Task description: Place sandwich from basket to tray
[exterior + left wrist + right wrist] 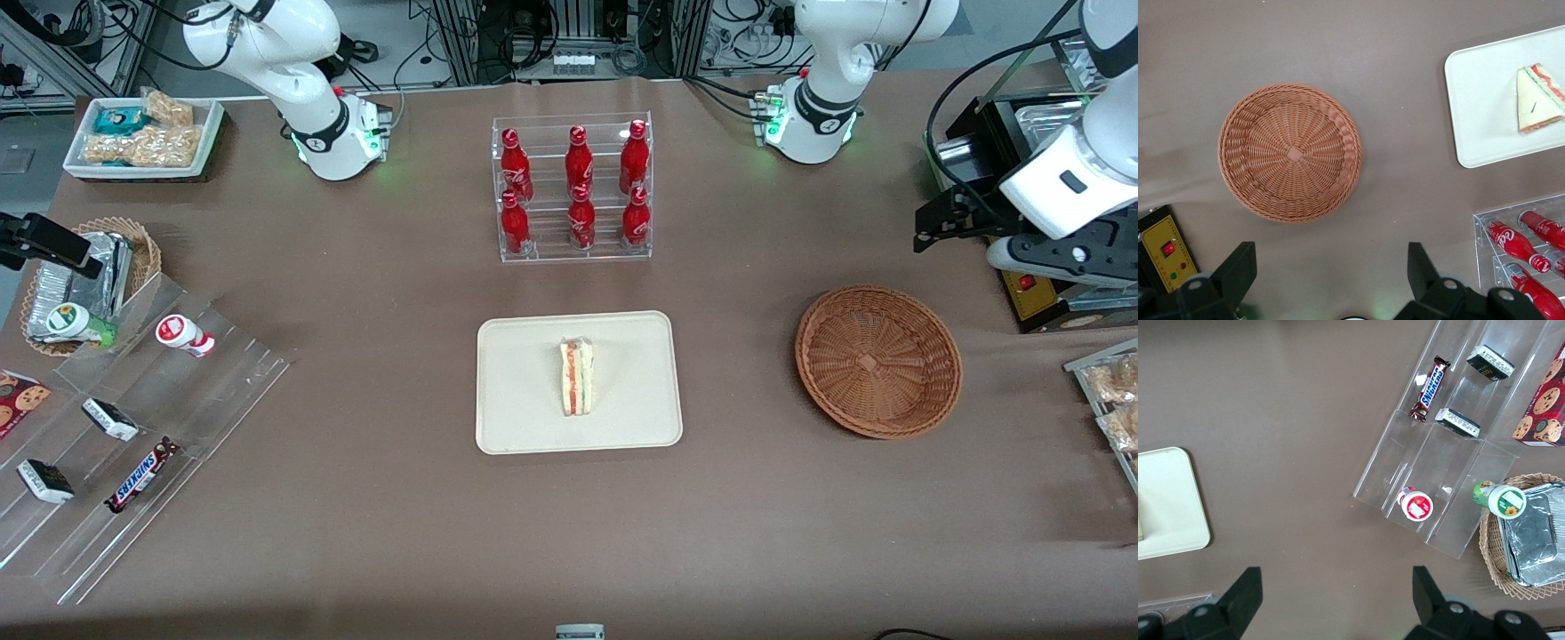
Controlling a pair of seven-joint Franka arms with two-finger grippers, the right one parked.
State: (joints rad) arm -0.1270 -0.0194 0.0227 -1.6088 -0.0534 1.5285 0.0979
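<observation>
The sandwich, a pale bread wedge with red and green filling, lies on the cream tray in the middle of the table. Toward the working arm's end sits the round reddish-brown wicker basket, with nothing in it. My gripper hangs high above the table, farther from the front camera than the basket and apart from it. Its fingers stand wide open with nothing between them.
A clear rack of red bottles stands farther from the front camera than the tray. A black box with a yellow panel sits near the gripper. Acrylic snack steps and a small tan basket lie toward the parked arm's end.
</observation>
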